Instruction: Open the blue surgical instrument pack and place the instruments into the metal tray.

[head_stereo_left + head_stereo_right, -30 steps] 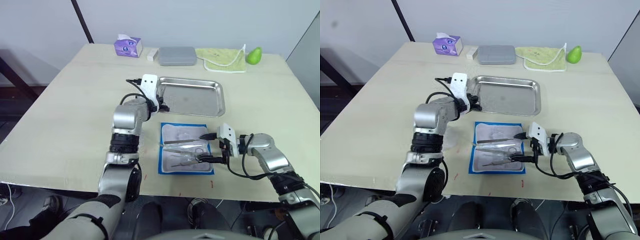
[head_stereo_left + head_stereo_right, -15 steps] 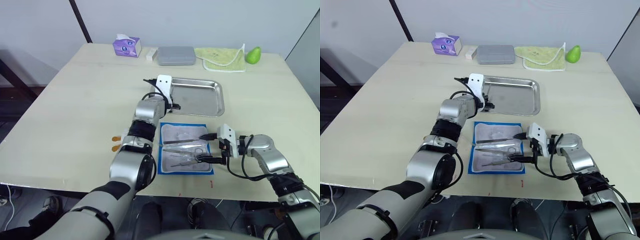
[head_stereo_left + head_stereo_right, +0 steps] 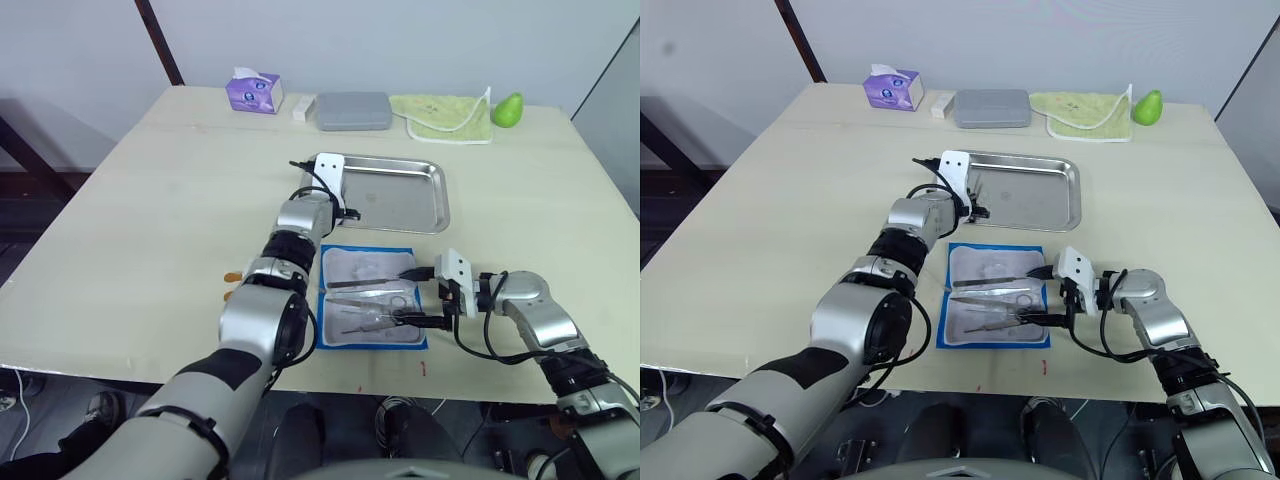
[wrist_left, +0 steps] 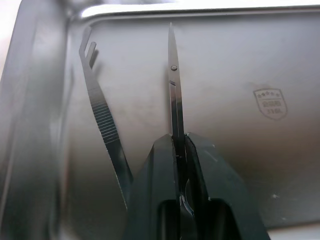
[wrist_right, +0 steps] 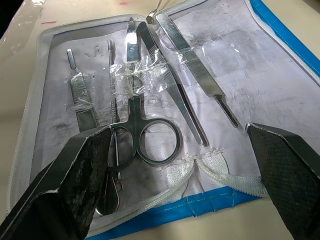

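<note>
The blue surgical instrument pack (image 3: 360, 266) lies open on the table, just in front of the metal tray (image 3: 400, 200). Several instruments are taped to its whitish lining, among them ring-handled scissors (image 5: 145, 135) and forceps (image 5: 186, 102). My right gripper (image 3: 412, 296) is open at the pack's right edge, one finger (image 5: 75, 185) on each side of the instruments' handle ends. My left gripper (image 4: 179, 142) hovers over the tray's left end, shut on thin silver scissors (image 4: 173, 85) that point along the tray floor. A ridged tweezer (image 4: 102, 117) slants beside them; whether it is lying or held is unclear.
Along the table's far edge stand a purple tissue box (image 3: 254, 92), a small white item (image 3: 305, 108), a grey case (image 3: 353, 111), a yellow-green cloth (image 3: 448, 117) and a green pear-shaped object (image 3: 509, 109). The front table edge runs close below the pack.
My left arm has swung right from the tray's left rim until its gripper is over the tray's left end with the scissors. The right gripper and pack have stayed put.
</note>
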